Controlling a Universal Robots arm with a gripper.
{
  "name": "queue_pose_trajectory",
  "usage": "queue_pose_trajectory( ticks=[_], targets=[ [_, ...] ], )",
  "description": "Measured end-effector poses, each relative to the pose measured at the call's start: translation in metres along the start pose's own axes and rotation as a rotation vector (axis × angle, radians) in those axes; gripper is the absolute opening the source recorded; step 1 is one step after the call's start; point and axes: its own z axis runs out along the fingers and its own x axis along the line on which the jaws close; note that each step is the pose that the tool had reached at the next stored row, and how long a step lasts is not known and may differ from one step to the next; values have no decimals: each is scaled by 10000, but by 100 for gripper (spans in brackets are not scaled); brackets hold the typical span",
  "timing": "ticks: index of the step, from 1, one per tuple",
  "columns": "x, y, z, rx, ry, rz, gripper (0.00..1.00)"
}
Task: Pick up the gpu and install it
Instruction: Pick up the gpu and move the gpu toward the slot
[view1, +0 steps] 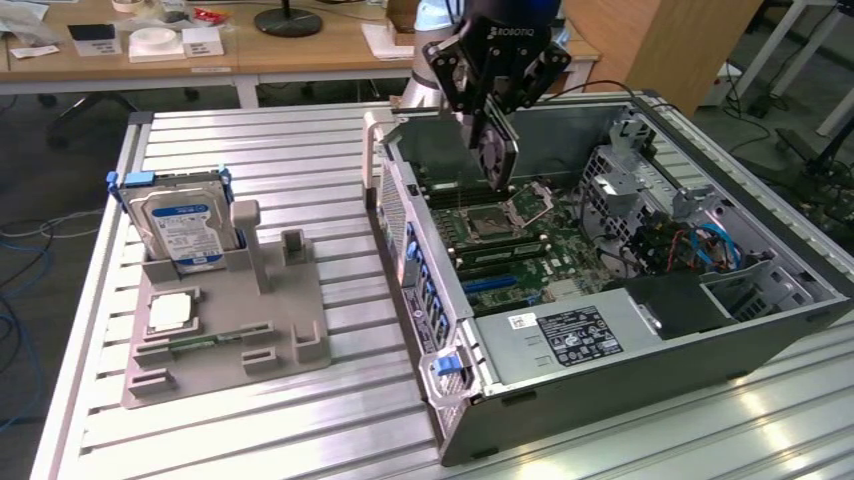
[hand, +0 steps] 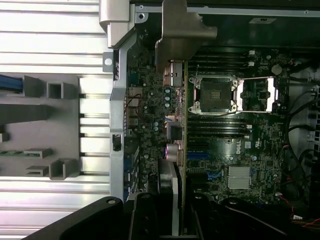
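The gpu (view1: 497, 150) hangs on edge above the open computer case (view1: 747, 330), over the motherboard (view1: 534, 250) near the open CPU socket (view1: 501, 215). My gripper (view1: 497, 112) is shut on the card's upper edge, pointing down. In the wrist view the gpu (hand: 176, 130) is seen edge-on, with its silver end bracket (hand: 180, 35) at the far end and small parts along one face. My gripper (hand: 174, 217) holds it between the black fingers (hand: 145, 215). Beneath the card lie the motherboard (hand: 235, 150) and its blue slots (hand: 200, 156).
On the exterior view's left a grey fixture (view1: 227, 330) holds an upright blue-labelled hard drive (view1: 180, 225) and a small square CPU chip (view1: 174, 312). The case's rear wall (view1: 400, 230) and power supply (view1: 561, 335) flank the motherboard. Cables (view1: 694, 245) fill the drive bay side.
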Motion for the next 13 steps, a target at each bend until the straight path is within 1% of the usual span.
queue_pose_trajectory(
  ticks=[6,13],
  targets=[
    [-79,-1,-1,1,0,-1,28],
    [-145,0,-1,1,0,1,28]
  ],
)
